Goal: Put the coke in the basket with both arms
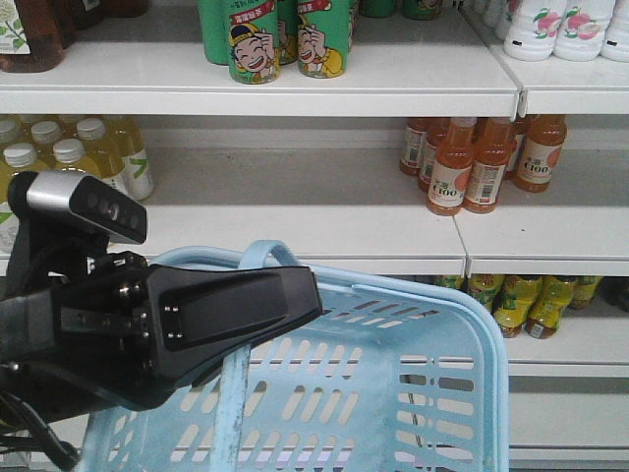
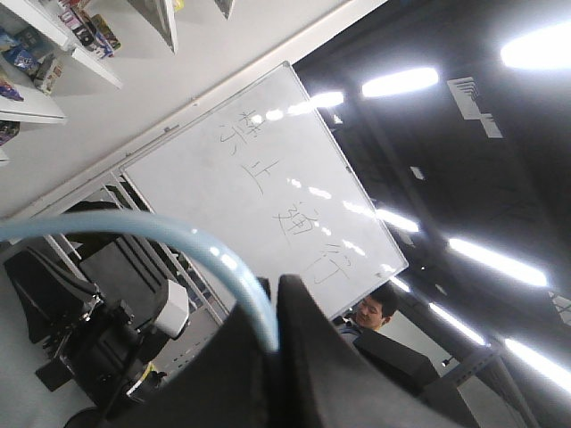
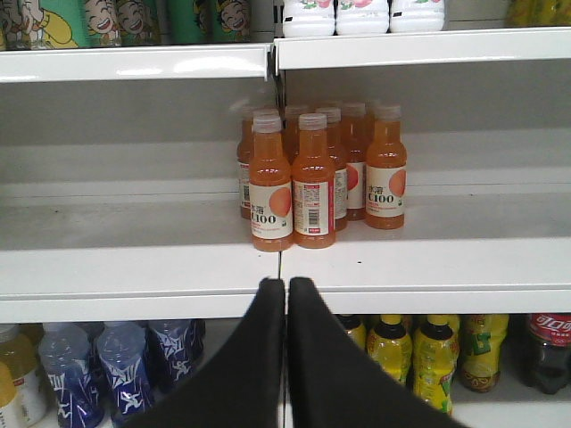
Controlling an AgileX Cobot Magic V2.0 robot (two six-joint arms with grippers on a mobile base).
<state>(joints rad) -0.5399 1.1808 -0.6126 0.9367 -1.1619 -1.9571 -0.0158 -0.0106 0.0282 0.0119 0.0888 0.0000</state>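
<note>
**Basket in hand, coke not yet found.**
The left pincer (image 1: 295, 303) appears clamped on the handle (image 1: 263, 254) of the basket (image 1: 462, 393), holding it up before the shelves, though the grip itself is half hidden. The right pincer (image 3: 286, 294) is pressed together with nothing in it and points at the orange juice bottles (image 3: 312, 178) on the middle shelf (image 3: 428, 267). No red coke can shows in any view; only a dark cola bottle (image 3: 546, 348) sits low right. The step looks like searching. Next, the right pincer must find the can, spread wide and grasp it.
</note>
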